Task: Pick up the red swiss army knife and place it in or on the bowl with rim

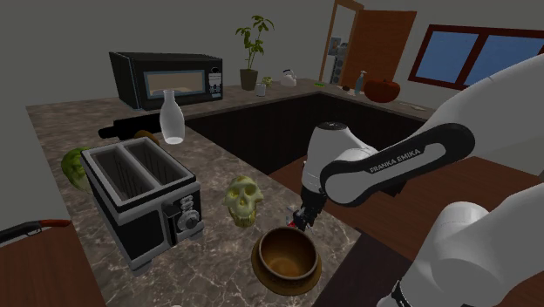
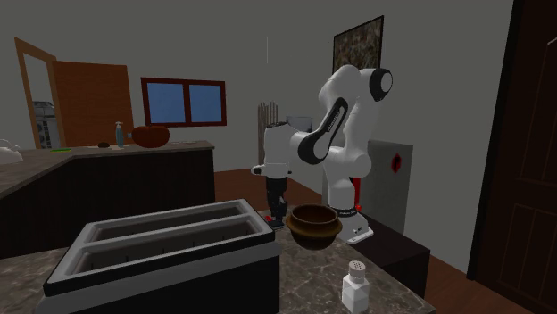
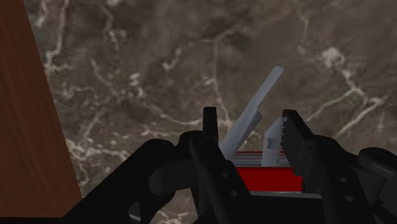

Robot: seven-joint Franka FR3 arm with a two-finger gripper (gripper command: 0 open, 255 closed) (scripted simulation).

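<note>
1. The black gripper has its two fingers drawn in against the red body of the swiss army knife and clasps it between them.
2. The knife's grey blades fan out past the fingertips, and the brown marbled countertop lies beyond them.
3. The brown bowl with rim stands on the countertop just beside the gripper and a little lower than it, with no knife in it.
4. A pale yellow skull sits near the gripper, next to the bowl.
5. A black toaster stands farther from the gripper, beyond the skull.
</note>
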